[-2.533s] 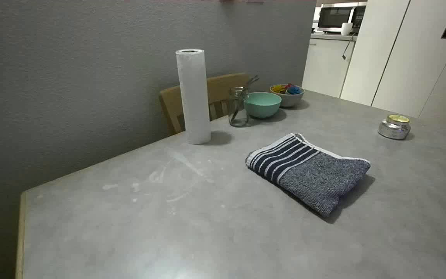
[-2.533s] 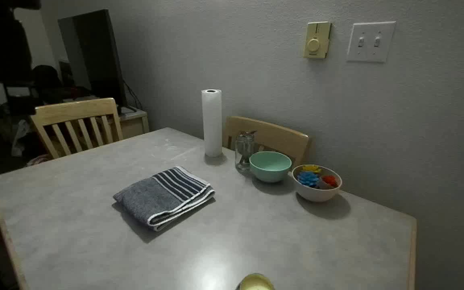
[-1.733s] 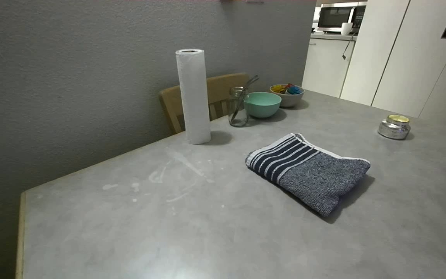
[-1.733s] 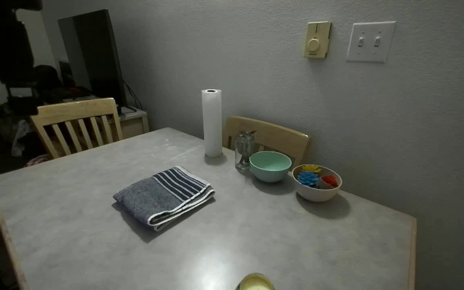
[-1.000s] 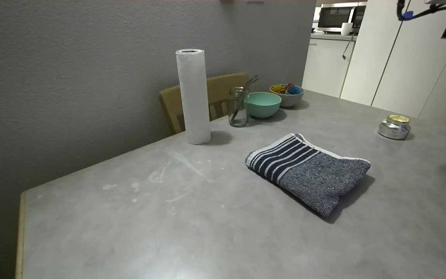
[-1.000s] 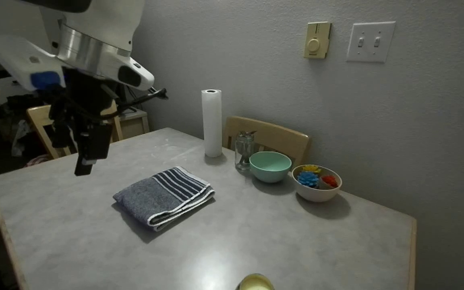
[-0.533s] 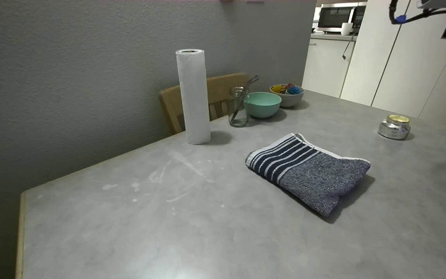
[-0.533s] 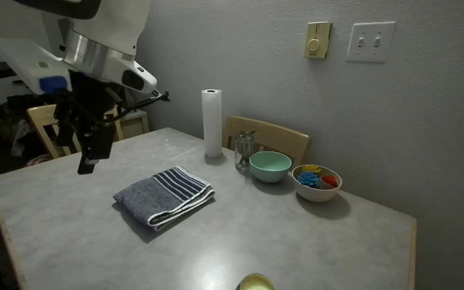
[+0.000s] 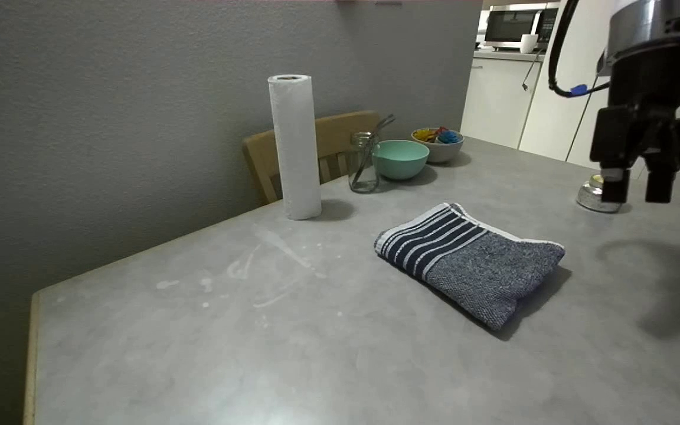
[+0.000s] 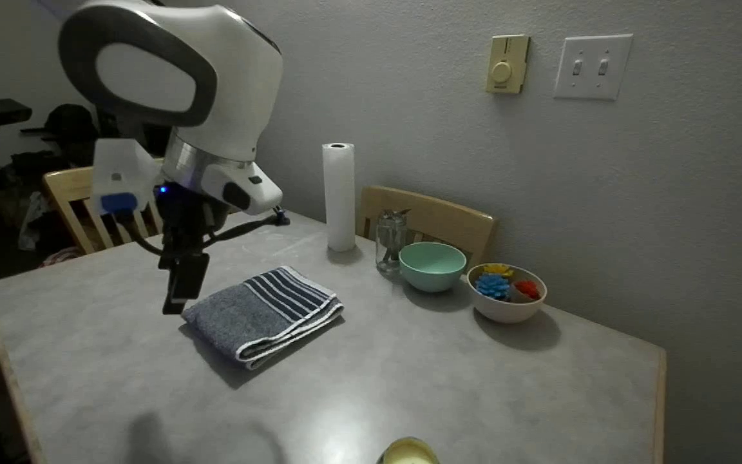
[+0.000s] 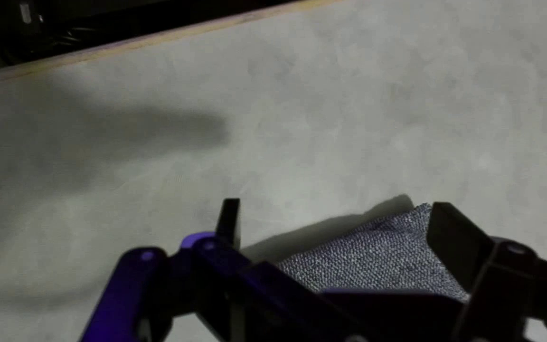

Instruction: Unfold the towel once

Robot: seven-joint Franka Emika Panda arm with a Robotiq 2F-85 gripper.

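Towel (image 11: 380, 259) partly hidden (behind end effector (image 11: 334, 206)).

Grey tbl (image 10: 474, 386) w/ folded towel (image 10: 242, 316), paper roll (image 10: 339, 200), jar (image 10: 385, 254), 2 bowls (image 10: 432, 281), prob. candle (image 9: 595, 199)

Towel (image 9: 473, 268), dark blue-grey terry, soft. Band of thin white stripes on navy at one end; rest is plain speckled weave, white trim along the border. Folded into a roughly rectangular bundle, a bit bulky. In an exterior view, white-edged layers (image 10: 290, 338) show stacked along one side. Lies flat on the grey table (image 9: 198, 360), striped side up, slanted in both exterior views, well in from the table edges. Wrist view catches part of the plain end (image 11: 373, 263), one corner included.
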